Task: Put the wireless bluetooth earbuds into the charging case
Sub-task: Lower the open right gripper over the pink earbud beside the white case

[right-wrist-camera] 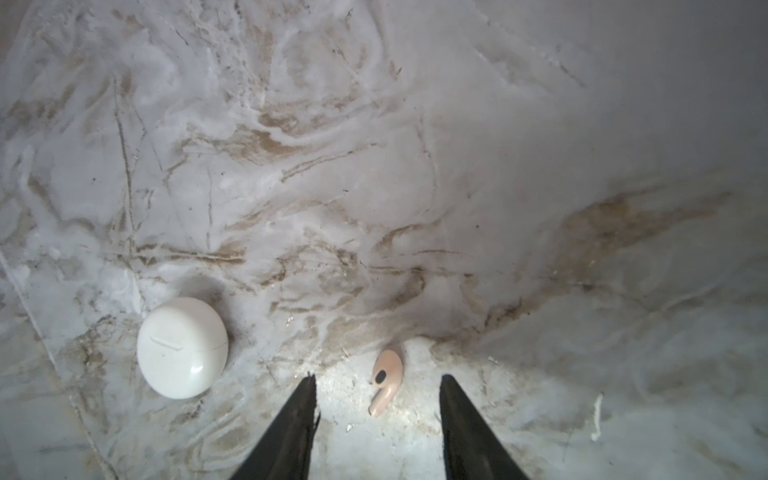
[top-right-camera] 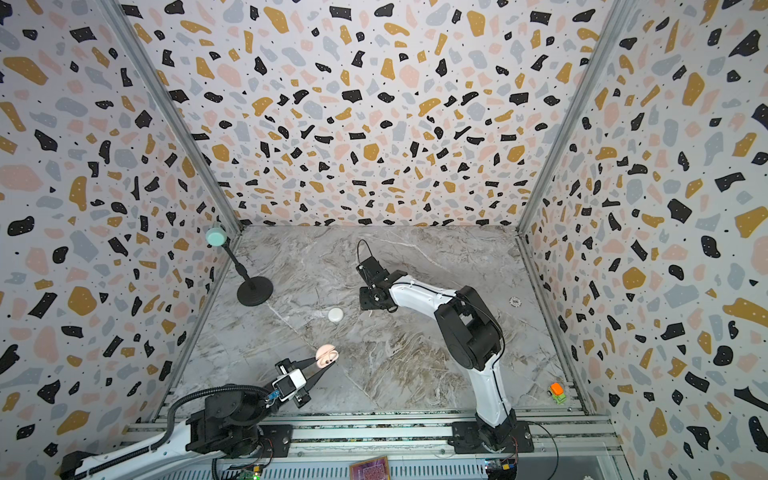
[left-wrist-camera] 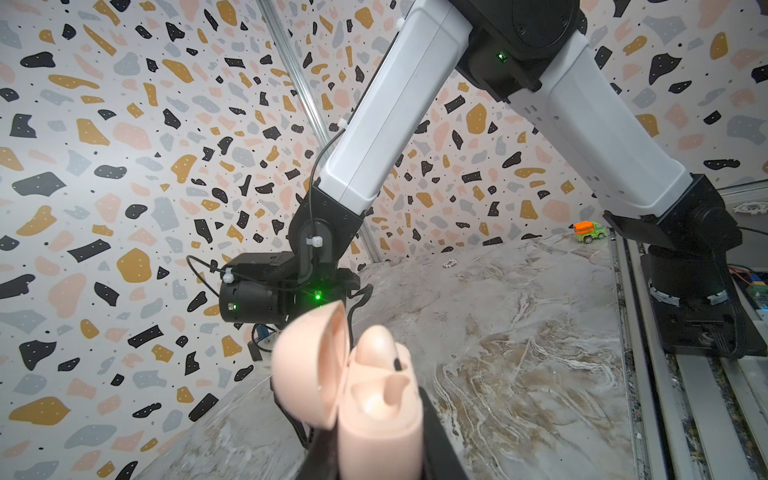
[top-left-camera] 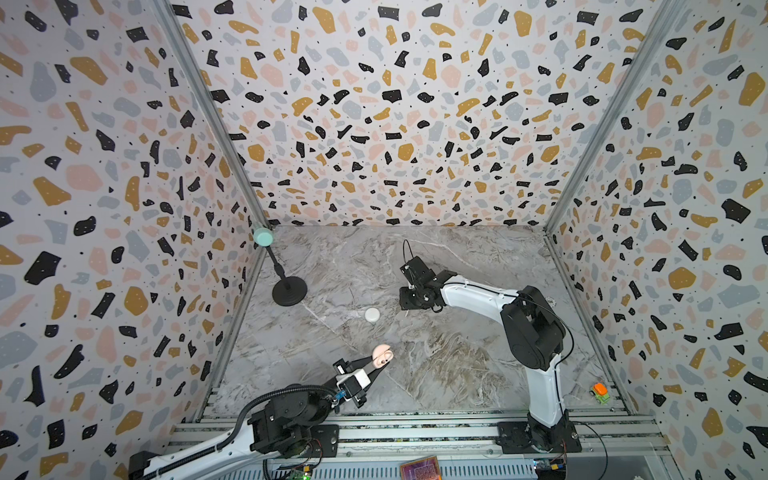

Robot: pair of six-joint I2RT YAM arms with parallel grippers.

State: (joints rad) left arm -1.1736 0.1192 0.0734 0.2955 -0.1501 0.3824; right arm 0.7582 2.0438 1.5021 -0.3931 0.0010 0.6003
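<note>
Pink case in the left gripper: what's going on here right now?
The left gripper holds the pink case, lid open, with one earbud seated inside and the second slot looking empty. The right gripper hangs low over the table, its fingers apart on either side of a loose earbud, not touching it. A closed white case lies beside it.
</note>
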